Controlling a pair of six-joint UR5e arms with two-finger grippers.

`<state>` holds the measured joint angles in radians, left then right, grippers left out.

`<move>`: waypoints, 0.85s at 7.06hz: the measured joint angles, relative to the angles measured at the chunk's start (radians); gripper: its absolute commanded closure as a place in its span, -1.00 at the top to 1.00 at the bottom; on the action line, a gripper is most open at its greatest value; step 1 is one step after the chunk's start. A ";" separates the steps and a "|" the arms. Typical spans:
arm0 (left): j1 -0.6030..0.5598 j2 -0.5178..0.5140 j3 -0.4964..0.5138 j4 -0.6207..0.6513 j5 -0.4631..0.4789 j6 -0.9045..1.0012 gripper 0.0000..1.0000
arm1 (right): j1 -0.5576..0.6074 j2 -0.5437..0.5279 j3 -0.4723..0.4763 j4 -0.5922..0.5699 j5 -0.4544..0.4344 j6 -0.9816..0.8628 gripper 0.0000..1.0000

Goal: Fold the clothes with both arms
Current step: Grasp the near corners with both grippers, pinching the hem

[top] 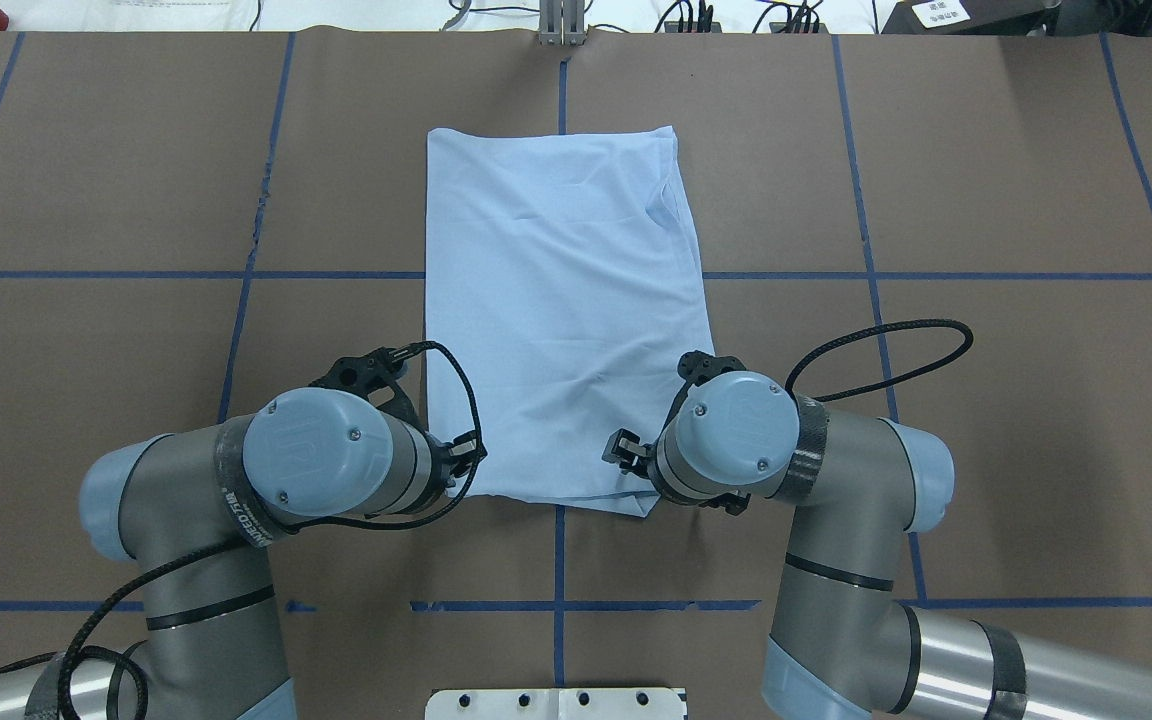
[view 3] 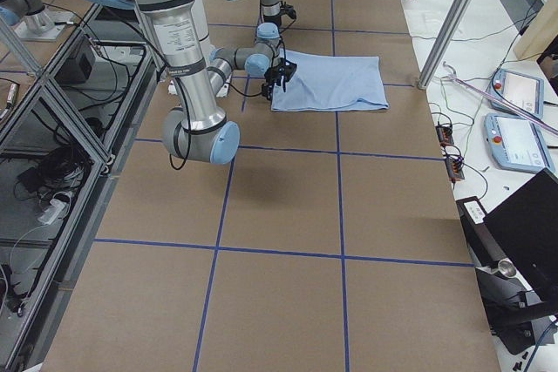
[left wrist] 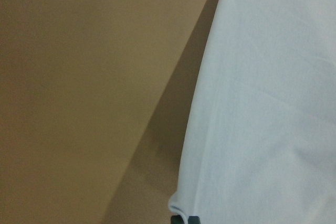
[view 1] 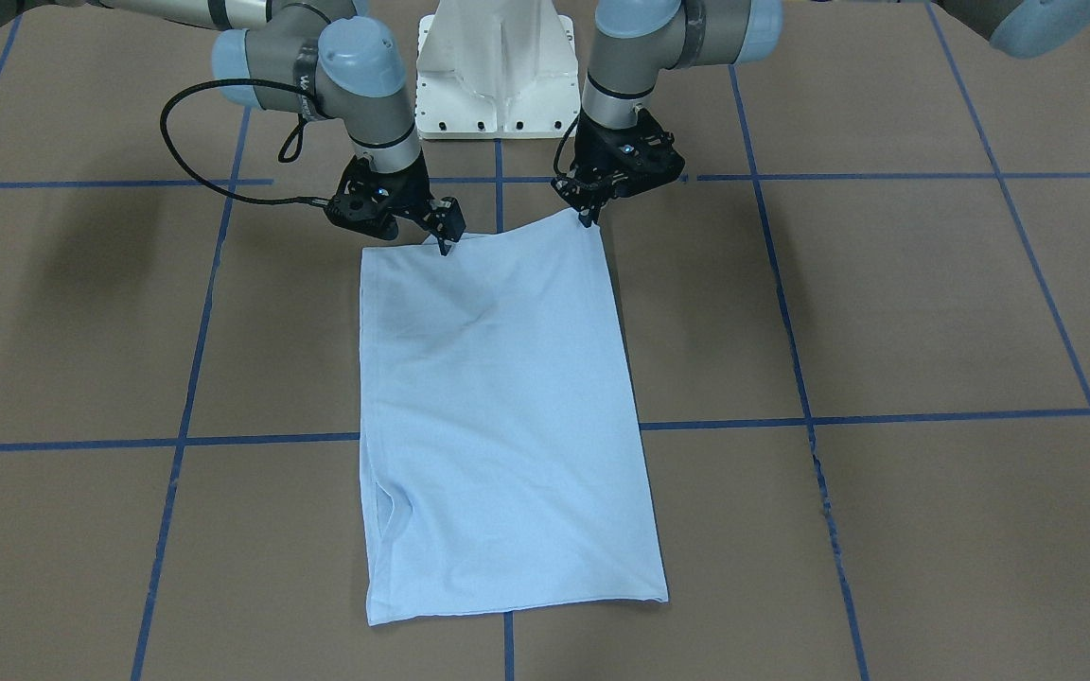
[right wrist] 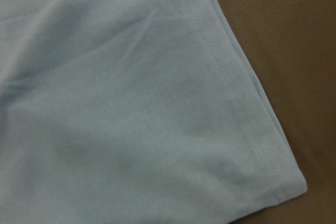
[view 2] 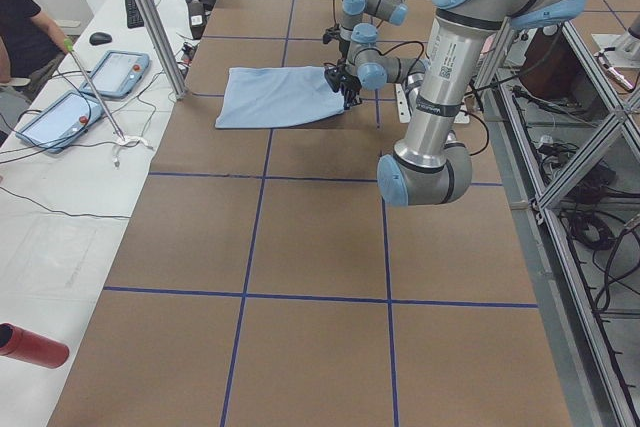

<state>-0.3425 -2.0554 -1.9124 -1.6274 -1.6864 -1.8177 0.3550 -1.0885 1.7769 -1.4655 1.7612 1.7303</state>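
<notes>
While the light blue T-shirt is lying folded into a long strip mid-desk, the right pincer is open at one corner of its near edge and the left pincer is pinching the other, lifting it slightly

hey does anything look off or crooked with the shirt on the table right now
Slightly. The light blue T-shirt is folded into a long panel, but it lies a bit skewed to the blue tape grid. Its near edge is uneven, raised at the left gripper, with soft wrinkles near the right gripper. No damage shows.
</notes>
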 measured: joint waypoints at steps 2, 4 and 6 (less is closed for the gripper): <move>0.000 -0.002 0.001 -0.001 0.000 0.000 -1.00 | 0.002 0.002 -0.022 0.000 -0.001 -0.003 1.00; 0.000 -0.002 0.003 -0.003 0.001 0.000 -1.00 | 0.006 0.003 -0.030 0.000 -0.002 -0.006 1.00; 0.000 0.000 0.005 -0.004 0.002 0.000 -1.00 | 0.008 0.007 -0.032 -0.003 -0.001 -0.006 0.32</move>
<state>-0.3421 -2.0558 -1.9079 -1.6309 -1.6848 -1.8178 0.3630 -1.0817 1.7452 -1.4683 1.7598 1.7245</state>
